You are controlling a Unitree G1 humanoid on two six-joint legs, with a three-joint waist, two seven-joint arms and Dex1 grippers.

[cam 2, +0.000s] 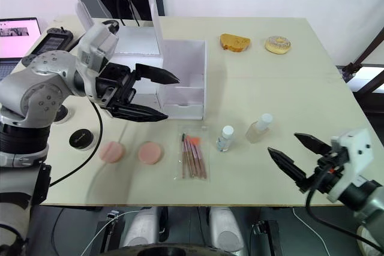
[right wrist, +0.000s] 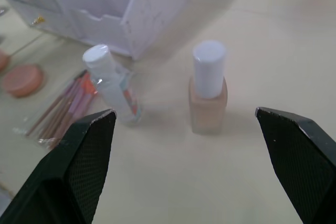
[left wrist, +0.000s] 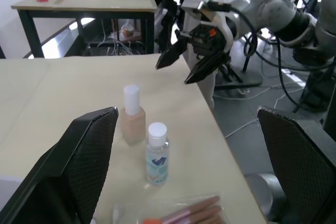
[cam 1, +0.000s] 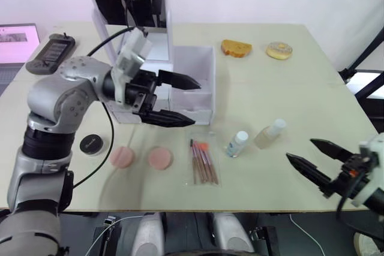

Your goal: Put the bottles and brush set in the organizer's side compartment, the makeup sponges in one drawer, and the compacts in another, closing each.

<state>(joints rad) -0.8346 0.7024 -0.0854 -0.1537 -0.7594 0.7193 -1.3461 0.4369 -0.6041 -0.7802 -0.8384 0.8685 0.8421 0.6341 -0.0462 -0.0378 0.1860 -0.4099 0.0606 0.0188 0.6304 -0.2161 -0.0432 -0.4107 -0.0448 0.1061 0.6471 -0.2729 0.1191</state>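
Hovering wide open, the left claw (cam 1: 180,99) hangs in front of the white organizer (cam 1: 201,70). Two bottles (cam 2: 225,138), a brush set (cam 2: 193,157) and two pink sponges (cam 2: 150,152) lie on the counter (cam 2: 270,82). Near the bottles, the right claw (cam 2: 297,156) gapes wide, holding nothing.

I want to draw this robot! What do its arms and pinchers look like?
Its arms are rounded silver-grey metal with black joints. The left gripper and right gripper each have two pointy black fingers on a white wrist block. Black cables loop along both arms, and the finger pads look finely meshed.
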